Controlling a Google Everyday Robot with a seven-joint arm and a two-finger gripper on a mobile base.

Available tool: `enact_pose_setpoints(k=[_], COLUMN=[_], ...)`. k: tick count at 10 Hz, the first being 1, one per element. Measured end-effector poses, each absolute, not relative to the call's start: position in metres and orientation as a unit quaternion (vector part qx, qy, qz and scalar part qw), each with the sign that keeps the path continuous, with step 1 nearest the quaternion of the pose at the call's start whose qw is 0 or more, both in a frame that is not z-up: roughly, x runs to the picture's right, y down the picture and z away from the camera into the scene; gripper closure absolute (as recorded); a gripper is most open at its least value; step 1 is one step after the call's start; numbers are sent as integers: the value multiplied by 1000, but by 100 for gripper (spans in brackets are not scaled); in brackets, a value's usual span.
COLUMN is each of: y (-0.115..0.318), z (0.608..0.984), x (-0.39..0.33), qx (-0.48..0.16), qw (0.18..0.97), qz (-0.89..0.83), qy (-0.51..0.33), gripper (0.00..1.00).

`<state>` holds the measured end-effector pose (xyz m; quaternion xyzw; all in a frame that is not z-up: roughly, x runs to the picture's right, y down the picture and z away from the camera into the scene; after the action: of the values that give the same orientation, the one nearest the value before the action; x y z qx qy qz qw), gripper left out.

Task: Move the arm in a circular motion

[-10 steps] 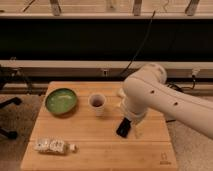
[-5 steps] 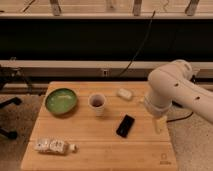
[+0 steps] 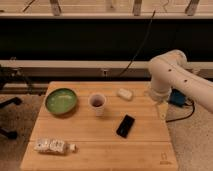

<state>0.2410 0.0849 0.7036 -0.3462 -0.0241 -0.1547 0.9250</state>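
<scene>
The thick cream-white arm (image 3: 172, 75) with small dark holes reaches in from the right edge, bends at a rounded joint near the table's right side and hangs down. Its pale gripper (image 3: 162, 110) points downward just past the right edge of the wooden table (image 3: 145, 145), above the floor. It is not near any object on the table.
On the table stand a green bowl (image 3: 61, 100), a paper cup (image 3: 97, 103), a small white object (image 3: 124, 93), a black phone (image 3: 125, 125) and a snack packet (image 3: 51, 146). A blue object (image 3: 176, 98) lies on the floor at right. A dark railing wall runs behind.
The arm has swung from over the table's middle, above the phone, to the right and back, now off the table's right edge. The phone and white object are uncovered.
</scene>
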Motion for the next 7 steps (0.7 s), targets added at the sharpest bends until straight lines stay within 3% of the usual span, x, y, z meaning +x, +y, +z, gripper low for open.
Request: enact_pose_setpoints(k=[4, 7], y=[52, 36], z=[748, 762], x=[234, 186], qx=[-330, -314], qw=[933, 936], qz=[-140, -150], qy=[-20, -40], gripper=[20, 20])
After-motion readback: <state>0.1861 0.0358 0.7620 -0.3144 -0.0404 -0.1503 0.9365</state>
